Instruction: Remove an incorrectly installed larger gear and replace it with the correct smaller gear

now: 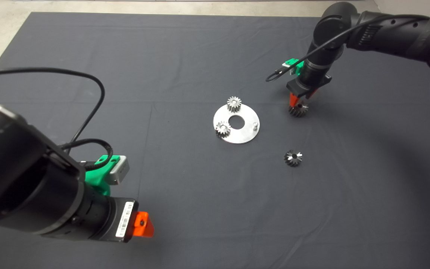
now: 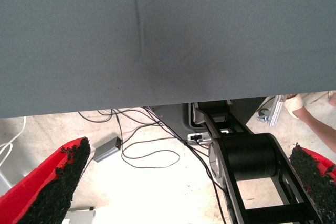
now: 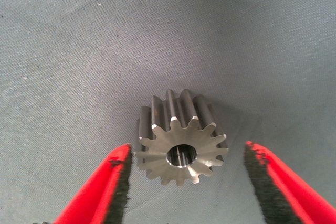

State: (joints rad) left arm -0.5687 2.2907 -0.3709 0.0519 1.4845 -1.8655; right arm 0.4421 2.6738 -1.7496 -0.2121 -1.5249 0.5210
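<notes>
The right gripper (image 3: 186, 182) has its fingers spread around the larger gear (image 3: 181, 137) on the mat (image 1: 88, 56), not touching it.

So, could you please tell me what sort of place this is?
Probably a robotics lab workbench: a dark mat with a metal disc carrying gears, loose cables on the concrete floor, and the right claw open around a gear.

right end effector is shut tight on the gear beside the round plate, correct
Not quite. The right end effector is open around that gear, which lies on the mat beside the round plate. The right wrist view shows gaps between both pads and the teeth.
</notes>
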